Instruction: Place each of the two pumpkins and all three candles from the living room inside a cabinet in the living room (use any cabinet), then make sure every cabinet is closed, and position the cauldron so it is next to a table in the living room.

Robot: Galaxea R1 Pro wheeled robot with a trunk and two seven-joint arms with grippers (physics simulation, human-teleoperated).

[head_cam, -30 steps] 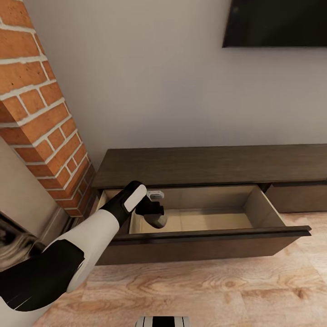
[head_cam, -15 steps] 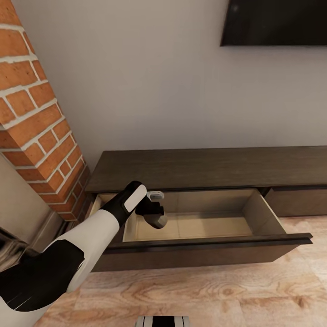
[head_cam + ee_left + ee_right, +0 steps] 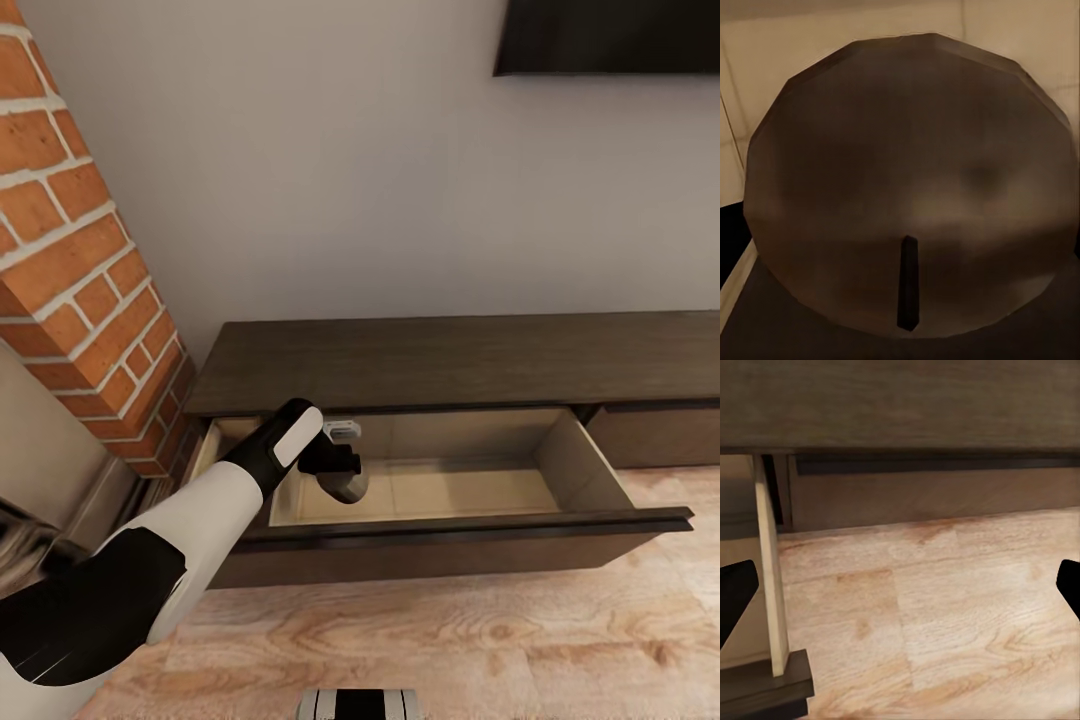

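Note:
In the head view the long dark brown cabinet [image 3: 450,360] stands against the wall with one drawer [image 3: 450,528] pulled out. Its pale inside holds nothing that I can see. My left gripper [image 3: 335,466] hangs over the drawer's left part, shut on a stubby tan candle [image 3: 347,487]. The left wrist view looks straight at that candle [image 3: 907,187], round top and dark wick [image 3: 907,281] close up, with the drawer's pale floor behind. My right gripper [image 3: 900,592] is open, its dark fingertips [image 3: 735,589] at the picture's two edges, above the wooden floor beside the drawer's pale side wall [image 3: 769,577].
A red brick column [image 3: 70,280] rises just left of the cabinet. A dark screen [image 3: 610,35] hangs on the wall above. A closed cabinet panel [image 3: 655,435] lies right of the drawer. Light wooden floor [image 3: 450,650] runs in front, with my base [image 3: 360,705] at the lower edge.
The whole head view has shifted slightly, so the camera moved. My left gripper stays over the open drawer with the candle in it.

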